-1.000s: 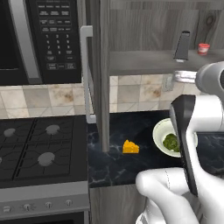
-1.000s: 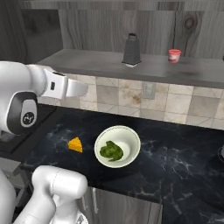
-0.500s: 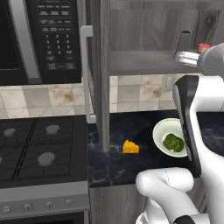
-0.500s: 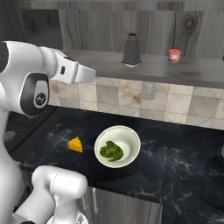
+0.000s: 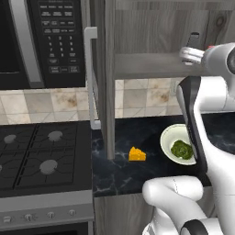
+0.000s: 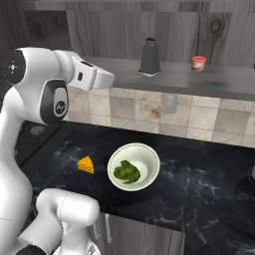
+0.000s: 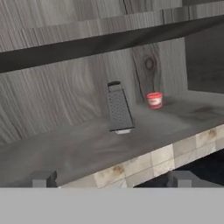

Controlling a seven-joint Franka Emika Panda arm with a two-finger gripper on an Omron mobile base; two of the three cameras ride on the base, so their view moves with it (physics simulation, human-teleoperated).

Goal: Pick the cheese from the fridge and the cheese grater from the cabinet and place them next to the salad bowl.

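A dark marbled counter [image 6: 199, 174] is running below a tiled wall, with a stove [image 5: 41, 156] at its left end and an open grey wood-grain cabinet [image 6: 209, 82] above it. The cheese [image 6: 86, 164] is already lying on the counter just left of the salad bowl [image 6: 133, 167], near it but not touching, so I am judging that half of the task done. The cheese grater [image 7: 119, 108] is standing upright on the cabinet's lower shelf, with a small red-and-white cup [image 7: 154, 99] to its right, a clear gap between them.

I am holding the gripper [image 7: 111, 179] in front of the shelf edge, aimed at the grater but well apart from it. Its two fingertips [image 7: 43, 178] are standing wide apart with nothing between them.

Risks I am weighing from here:
- The grater is tapering toward its top, so a pinch taken high may slide off; I would close lower on its body.
- It is standing tall on a narrow base; a fingertip nudging it before closing could tip it back against the cabinet wall or sideways toward the cup.
- The upper shelf is hanging close above, so a steep approach may knock the hand against it.
- The open cabinet door [image 5: 108, 78] with its bar handle [image 5: 89, 78] is standing at the left, where the arm could clip it while swinging out.
- On lowering, the grater could strike the bowl's rim or the cheese.
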